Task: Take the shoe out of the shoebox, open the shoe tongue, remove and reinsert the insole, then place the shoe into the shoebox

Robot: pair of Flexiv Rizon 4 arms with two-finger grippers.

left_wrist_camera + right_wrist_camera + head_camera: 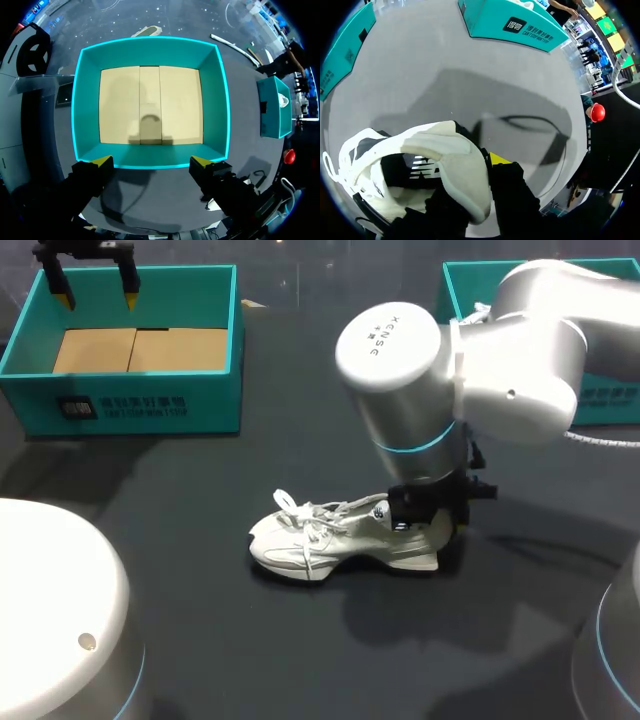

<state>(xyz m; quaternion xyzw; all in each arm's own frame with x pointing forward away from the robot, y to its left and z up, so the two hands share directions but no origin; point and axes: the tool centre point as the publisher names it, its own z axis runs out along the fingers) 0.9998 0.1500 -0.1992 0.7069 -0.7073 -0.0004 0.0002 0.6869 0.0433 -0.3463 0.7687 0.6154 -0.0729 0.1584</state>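
A: Dark tabletop (180,580), white shoe (330,540) lying midway, out of the shoebox (140,405)?
B: Yes; right claw (435,523) pinches its heel. Hold that firm so the open left claw (97,295) can lift the tongue (353,510).

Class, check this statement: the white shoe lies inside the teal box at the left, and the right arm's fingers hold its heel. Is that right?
One slip. The shoe lies on the table in front of the box, not inside it; the box is empty, as the head view shows. The right arm's fingers do hold its heel.
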